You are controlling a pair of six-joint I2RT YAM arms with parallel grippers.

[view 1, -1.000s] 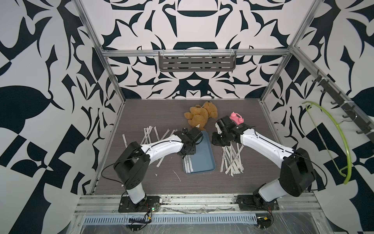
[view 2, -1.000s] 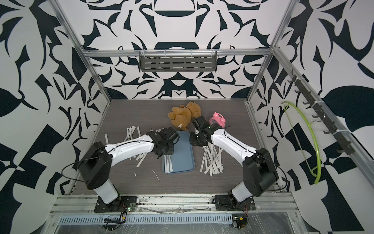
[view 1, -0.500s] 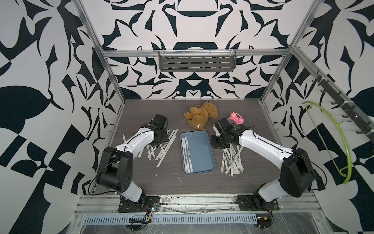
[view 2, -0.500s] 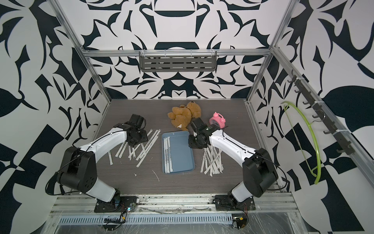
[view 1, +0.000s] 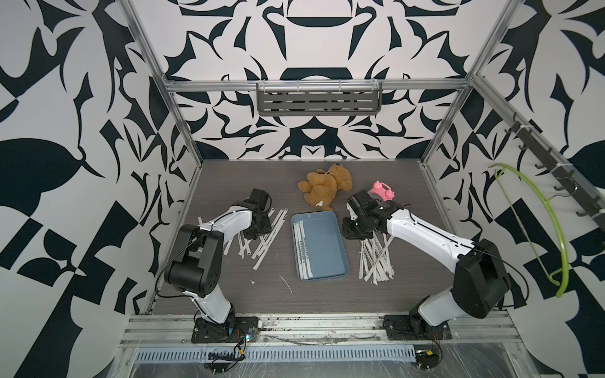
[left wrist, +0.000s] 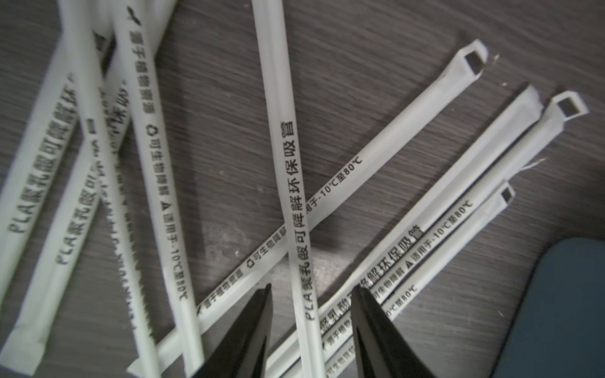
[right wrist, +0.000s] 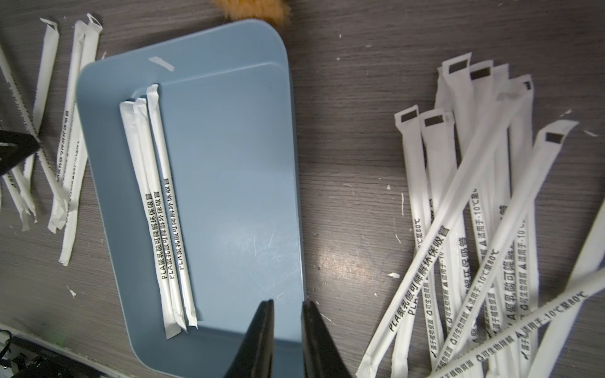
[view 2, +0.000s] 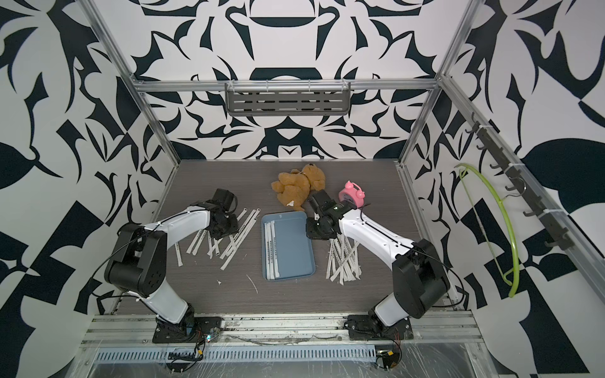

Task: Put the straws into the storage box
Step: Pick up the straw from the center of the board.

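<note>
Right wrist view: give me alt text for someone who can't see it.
A blue-grey storage box holds three wrapped straws along one side. The right gripper hovers over its rim, jaws narrowly apart and empty. Loose straws lie piled on the table on both sides of the box.

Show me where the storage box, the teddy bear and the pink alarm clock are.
storage box (view 1: 330, 248): top view, bare floor of the tray.
teddy bear (view 1: 322, 189): top view, middle of its brown body.
pink alarm clock (view 2: 352, 195): top view, its pink face.

Blue-grey storage box; white, black-printed straws
</note>
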